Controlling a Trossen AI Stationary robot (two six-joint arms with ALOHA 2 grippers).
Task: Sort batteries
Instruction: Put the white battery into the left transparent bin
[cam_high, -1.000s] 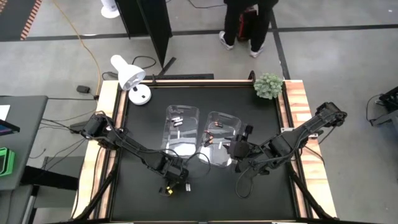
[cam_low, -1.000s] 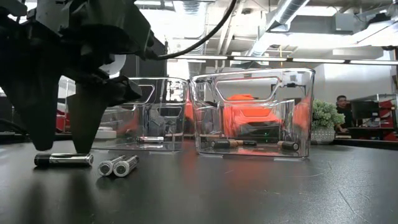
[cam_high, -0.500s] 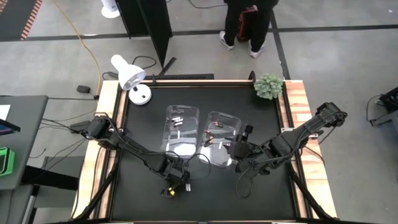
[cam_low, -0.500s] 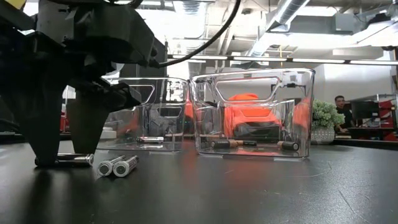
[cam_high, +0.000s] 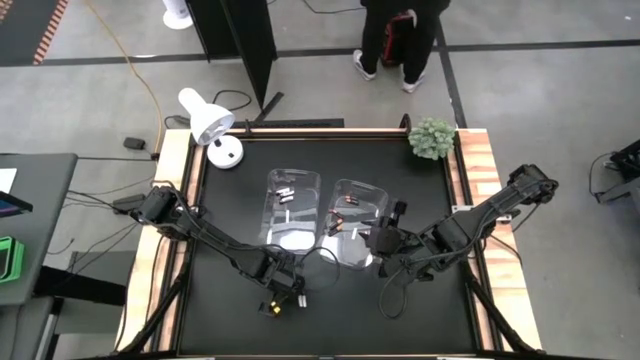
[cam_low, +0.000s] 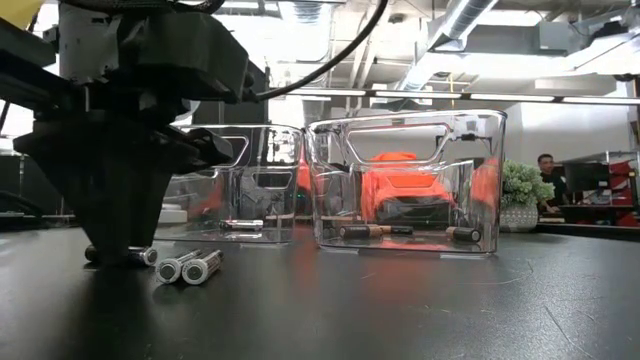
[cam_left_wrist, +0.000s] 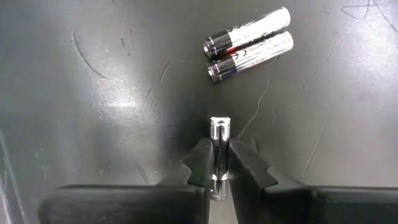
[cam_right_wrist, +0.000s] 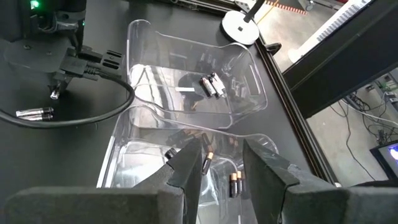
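My left gripper (cam_left_wrist: 220, 163) stands near the table's front edge, pointing down and shut on a silver battery with dark ends (cam_low: 143, 256) that lies on the black table. Two more white-silver batteries (cam_left_wrist: 249, 43) lie side by side close by (cam_low: 190, 267). Two clear bins stand mid-table. The left bin (cam_high: 292, 205) holds silver batteries. The right bin (cam_high: 357, 220) holds dark batteries with copper ends (cam_right_wrist: 235, 182). My right gripper (cam_right_wrist: 215, 167) hangs open over the right bin's near right side, with nothing between its fingers. My left gripper pinches the battery's long sides (cam_left_wrist: 219, 144) between its two fingers, which come from above and point down. One battery end (cam_left_wrist: 220, 124) sticks out past the fingertips. The battery lies level on the table.
A white desk lamp (cam_high: 210, 125) stands at the far left corner and a small green plant (cam_high: 432, 137) at the far right corner. A person's legs (cam_high: 395, 40) show beyond the far edge. Wooden rails (cam_high: 478, 180) border the black table top.
My left gripper has come down over the lone battery, with one finger on each side of it, and has shut on it. The battery stays on the table. My right gripper has kept still.
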